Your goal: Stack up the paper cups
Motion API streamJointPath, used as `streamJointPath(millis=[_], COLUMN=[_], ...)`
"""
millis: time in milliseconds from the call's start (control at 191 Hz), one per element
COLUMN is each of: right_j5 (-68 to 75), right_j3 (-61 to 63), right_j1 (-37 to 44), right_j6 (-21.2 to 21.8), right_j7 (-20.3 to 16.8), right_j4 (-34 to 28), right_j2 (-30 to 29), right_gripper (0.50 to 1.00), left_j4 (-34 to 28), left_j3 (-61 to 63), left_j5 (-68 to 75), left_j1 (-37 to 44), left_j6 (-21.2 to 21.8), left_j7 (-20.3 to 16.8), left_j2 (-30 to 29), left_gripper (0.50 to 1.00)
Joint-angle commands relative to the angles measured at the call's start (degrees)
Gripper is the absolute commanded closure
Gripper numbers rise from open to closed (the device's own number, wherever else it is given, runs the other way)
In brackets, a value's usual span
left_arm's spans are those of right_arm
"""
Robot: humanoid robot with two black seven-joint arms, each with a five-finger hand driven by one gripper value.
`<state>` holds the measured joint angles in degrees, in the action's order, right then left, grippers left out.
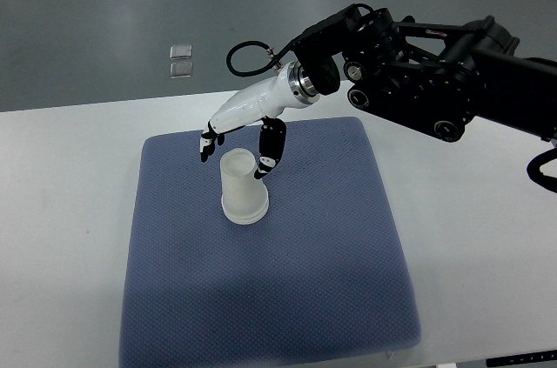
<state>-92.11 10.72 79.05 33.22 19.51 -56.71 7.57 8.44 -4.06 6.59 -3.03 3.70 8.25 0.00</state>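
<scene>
A white paper cup (242, 188) stands upside down on the blue-grey mat (261, 281), near its upper middle. It looks like a single stack; I cannot tell how many cups are in it. My right hand (235, 146) reaches in from the right, white with black fingertips, and hovers just above and behind the cup. Its fingers (209, 139) are spread on the cup's left and the thumb (270, 152) hangs by the cup's right upper edge, close to it but holding nothing. The left arm does not show.
The mat lies on a white table (61, 211). Two small clear squares (181, 59) lie on the grey floor beyond the table's far edge. The right arm's black body (435, 72) fills the upper right.
</scene>
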Motion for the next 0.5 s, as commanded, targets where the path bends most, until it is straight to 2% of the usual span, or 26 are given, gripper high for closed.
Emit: streamJointPath(millis=[0, 120, 355, 496], right_j5=[0.0, 0.44, 1.32, 8.69], right_j3=[0.0, 0.61, 4.66, 7.56], right_j1=[0.14, 0.14, 0.06, -1.96], right_j6=[-0.08, -0.96, -2.99, -3.6], right_j7=[0.01, 0.09, 0.18, 0.1], right_j4=[0.02, 0.64, 7.76, 14.26], right_j2=[0.08, 0.78, 4.21, 5.35], right_gripper=[0.644, 0.589, 0.589, 0.589], left_j4=[0.0, 0.0, 0.0, 0.0], left_j3=[0.02, 0.02, 0.02, 0.02], left_j5=[0.0, 0.0, 0.0, 0.0], left_j1=[0.04, -0.05, -0.05, 0.04], left_j6=[0.0, 0.0, 0.08, 0.0], left_j7=[0.01, 0.01, 0.01, 0.01], left_j2=[0.0, 0.0, 0.0, 0.0], left_gripper=[0.5, 0.5, 0.5, 0.5])
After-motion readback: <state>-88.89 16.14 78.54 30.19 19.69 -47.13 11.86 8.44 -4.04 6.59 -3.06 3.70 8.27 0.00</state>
